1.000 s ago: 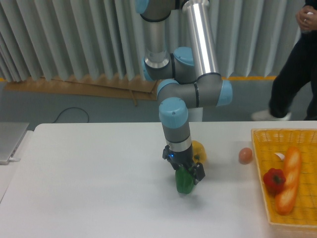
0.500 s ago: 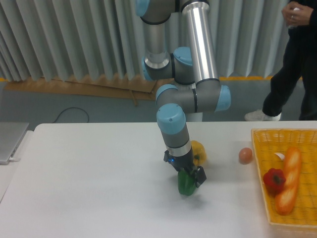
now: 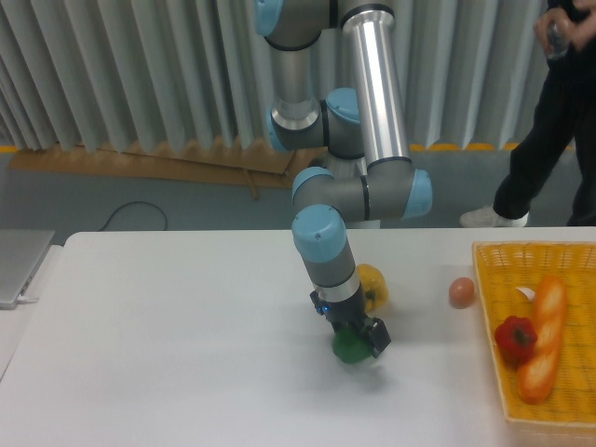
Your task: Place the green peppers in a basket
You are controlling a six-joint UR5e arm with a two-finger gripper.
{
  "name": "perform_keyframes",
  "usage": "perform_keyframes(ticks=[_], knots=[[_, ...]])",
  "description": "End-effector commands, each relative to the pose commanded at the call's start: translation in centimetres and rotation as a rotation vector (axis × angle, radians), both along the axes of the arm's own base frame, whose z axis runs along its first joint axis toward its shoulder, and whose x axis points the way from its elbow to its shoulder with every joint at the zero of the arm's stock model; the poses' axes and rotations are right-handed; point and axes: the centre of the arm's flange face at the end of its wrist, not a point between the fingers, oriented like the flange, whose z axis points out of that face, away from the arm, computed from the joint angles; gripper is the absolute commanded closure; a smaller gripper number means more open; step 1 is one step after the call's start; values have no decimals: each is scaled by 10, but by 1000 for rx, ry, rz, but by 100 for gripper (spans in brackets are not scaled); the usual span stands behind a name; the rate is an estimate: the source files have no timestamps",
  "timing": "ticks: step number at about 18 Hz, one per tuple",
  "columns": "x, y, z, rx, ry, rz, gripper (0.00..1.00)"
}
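White table [image 3: 186, 354] in front of grey vertical blinds, a person in dark clothes standing off at the far right edge [image 3: 549, 121]. The UR5e's two-finger gripper [image 3: 355, 338] is angled down over the glossy dark-green bell pepper [image 3: 350, 347], which sits low at or on the tabletop near the middle. The fingers look clamped around the pepper's upper part (contact itself is partly hidden by the gripper body, so that's a read, not a certainty).

The wrist is tilted, probably to come at the pepper from the side away from the yellow bell pepper [image 3: 372, 284], which sits just behind it.

The shallow yellow-orange woven wicker basket [image 3: 488, 307] is well apart to the right, at the table edge. It already holds a small red pepper [image 3: 515, 337] and a long bread loaf [image 3: 542, 337]. A brown egg [image 3: 461, 292] lies on the table just beside the basket's left rim.

Judgement: the grasp seems made, but lift and carry to the basket are not yet done. The path right should clear the egg.
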Motion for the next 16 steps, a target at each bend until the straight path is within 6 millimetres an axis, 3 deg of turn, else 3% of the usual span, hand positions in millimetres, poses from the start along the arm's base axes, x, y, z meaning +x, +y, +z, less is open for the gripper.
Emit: perform_keyframes(ticks=[9,10,13,14,15,16], knots=[[0,0,2,1,1,-1,0],[0,0,2,1,1,0,13],[0,0,-1,-2,-2,1,39],[0,0,-2,-3,-2,3,43],[0,0,-3,-5,-2,3,53],[0,0,-2,-4,-2,2,54]])
